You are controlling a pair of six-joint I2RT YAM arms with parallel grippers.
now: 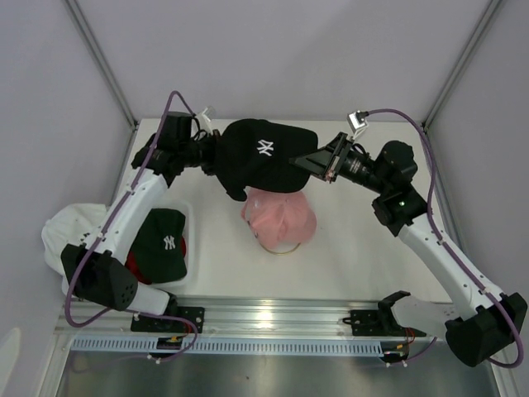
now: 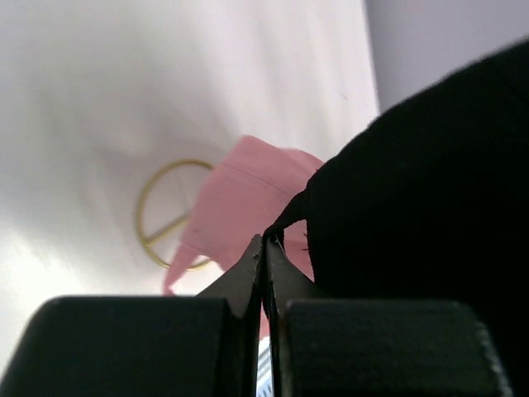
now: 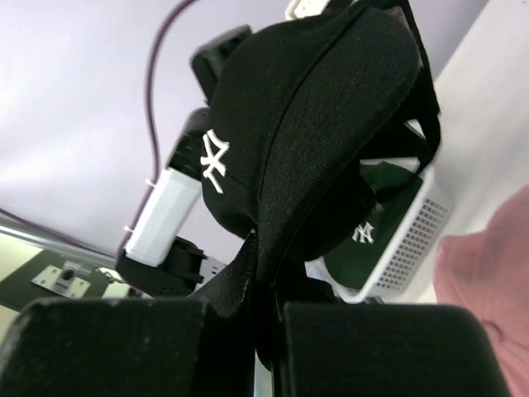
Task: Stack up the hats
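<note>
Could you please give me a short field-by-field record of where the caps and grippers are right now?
left gripper: shut on one edge of the black cap
right gripper: shut on the opposite edge of the black cap
black cap: held in the air between both grippers, above the pink cap
pink cap: resting over the gold stand
dark green cap: in the white basket, on top of a red cap
white cap: left of the basket, partly hidden by the left arm

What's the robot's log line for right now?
left gripper: shut on black cap | right gripper: shut on black cap | pink cap: underneath
</note>
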